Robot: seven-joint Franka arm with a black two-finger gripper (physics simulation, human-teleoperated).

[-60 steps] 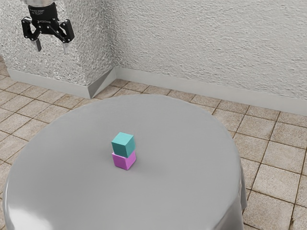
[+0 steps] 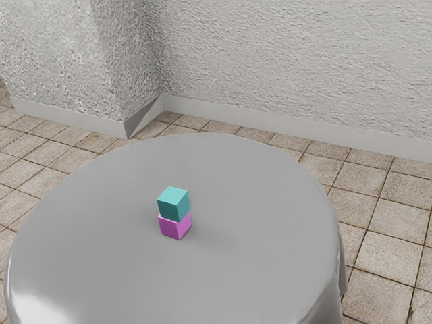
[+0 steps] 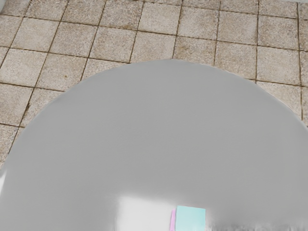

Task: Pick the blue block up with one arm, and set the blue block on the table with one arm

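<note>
blue block (image 2: 173, 205) sits on the pink block (image 2: 175, 227); i cannot tell the opening or hold of the jaws.

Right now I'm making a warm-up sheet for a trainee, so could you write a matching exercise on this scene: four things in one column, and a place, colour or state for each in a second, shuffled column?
Things:
1. blue block
2. pink block
3. table
4. floor

Descriptions:
A. covered in tiles
B. on top of another block
C. grey and round
D. underneath another block

Right pairs: 1-B, 2-D, 3-C, 4-A
</note>
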